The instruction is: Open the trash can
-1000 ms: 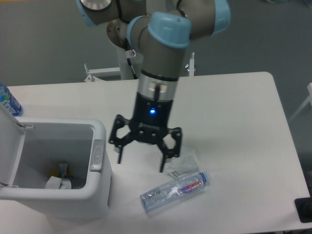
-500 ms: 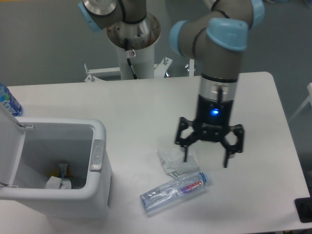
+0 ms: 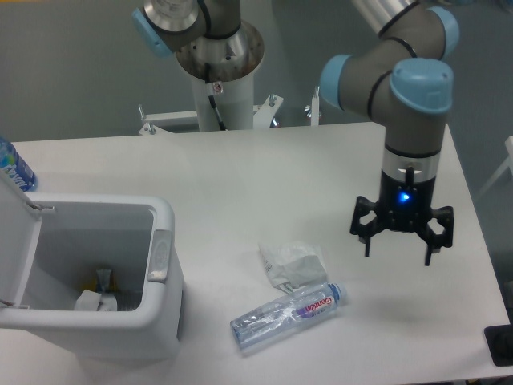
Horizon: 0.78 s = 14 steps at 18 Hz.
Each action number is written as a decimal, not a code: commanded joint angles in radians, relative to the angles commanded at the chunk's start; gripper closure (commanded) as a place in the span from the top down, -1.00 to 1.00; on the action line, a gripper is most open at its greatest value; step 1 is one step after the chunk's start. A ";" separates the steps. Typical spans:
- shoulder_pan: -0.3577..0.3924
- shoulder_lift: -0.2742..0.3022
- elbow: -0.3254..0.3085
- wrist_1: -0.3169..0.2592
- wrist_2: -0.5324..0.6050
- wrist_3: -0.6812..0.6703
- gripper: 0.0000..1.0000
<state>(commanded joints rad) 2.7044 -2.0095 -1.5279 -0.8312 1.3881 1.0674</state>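
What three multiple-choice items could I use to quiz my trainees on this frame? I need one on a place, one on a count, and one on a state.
1. Where does the crumpled wrapper lie?
A. Inside the trash can
B. On the table, just above the lying bottle
C. Between the end effector's fingers

2. How many plastic bottles lie flat on the table?
A. One
B. Three
C. None

3. What is the state of the trash can?
A. Lid closed
B. Tipped on its side
C. Lid swung open

Answers:
1. B, the wrapper rests on the tabletop next to the clear bottle.
2. A, only one clear bottle lies flat there.
3. C, the lid stands up at the left and the inside shows.

The end effector hangs open and empty at the right.
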 joint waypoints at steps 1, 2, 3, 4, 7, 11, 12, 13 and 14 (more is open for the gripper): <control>0.000 0.000 0.000 -0.017 0.015 0.037 1.00; 0.002 0.000 0.003 -0.026 0.025 0.078 1.00; 0.006 0.003 0.002 -0.031 0.026 0.118 1.00; 0.006 0.006 -0.006 -0.035 0.029 0.149 1.00; -0.037 0.011 -0.014 -0.054 0.095 0.155 1.00; -0.057 0.002 -0.014 -0.059 0.158 0.160 1.00; -0.057 0.001 -0.012 -0.058 0.163 0.161 1.00; -0.055 0.001 -0.012 -0.057 0.167 0.161 1.00; -0.057 0.001 -0.014 -0.057 0.172 0.161 1.00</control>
<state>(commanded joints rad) 2.6477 -2.0080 -1.5416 -0.8882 1.5600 1.2287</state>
